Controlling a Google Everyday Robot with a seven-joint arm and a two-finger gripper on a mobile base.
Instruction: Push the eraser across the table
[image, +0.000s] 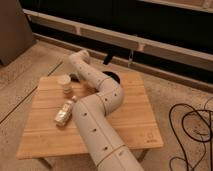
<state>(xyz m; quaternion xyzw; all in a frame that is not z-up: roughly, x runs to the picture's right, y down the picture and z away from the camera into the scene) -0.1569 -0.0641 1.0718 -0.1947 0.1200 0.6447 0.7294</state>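
Observation:
The table has a light plank top and fills the middle of the camera view. My white arm runs up from the bottom edge, bends at an elbow and reaches to the back left of the table. My gripper shows only as a dark part under the far end of the arm, just behind a small round jar. A small dark thing lies on the table's back part, right behind the elbow. I cannot tell whether it is the eraser.
A small tan jar stands at the table's back left. A clear plastic bottle lies on its side in front of it, left of my arm. Black cables lie on the floor at right. A dark wall with rails runs behind.

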